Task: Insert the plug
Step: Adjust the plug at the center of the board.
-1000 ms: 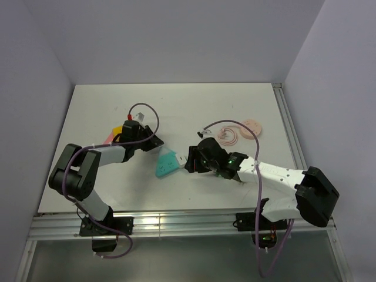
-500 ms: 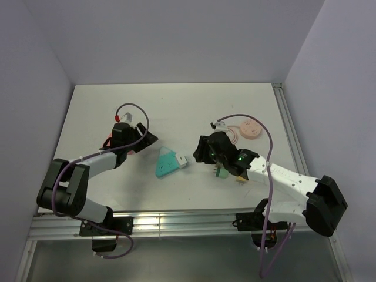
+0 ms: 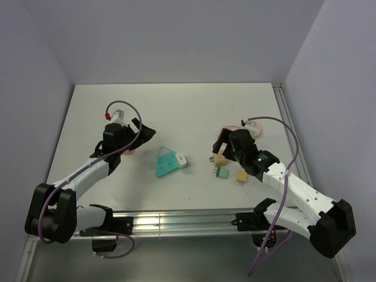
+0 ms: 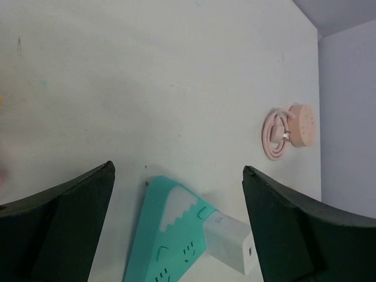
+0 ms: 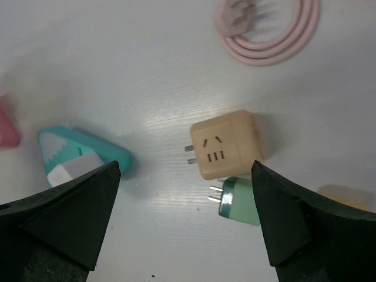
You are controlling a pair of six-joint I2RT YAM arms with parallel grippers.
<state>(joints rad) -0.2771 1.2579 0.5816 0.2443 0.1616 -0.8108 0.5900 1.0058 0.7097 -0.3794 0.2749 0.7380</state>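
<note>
Top external: plug (image 3: 181,159) touches power strip (image 3: 166,165) edge; left fingers (image 4: 59,229) and right fingers (image 5: 64,211) spread wide, empty.

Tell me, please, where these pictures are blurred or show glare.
Left wrist view: the teal power strip and white plug are sharp, the gripper fingers dark and soft. Right wrist view: bright glare on the table beside the beige adapter. Top view: even light, soft shadows.

Table (image 3: 194,106), teal socket (image 3: 166,163), tan adapter (image 5: 226,144), pink cord (image 5: 276,35)
</note>
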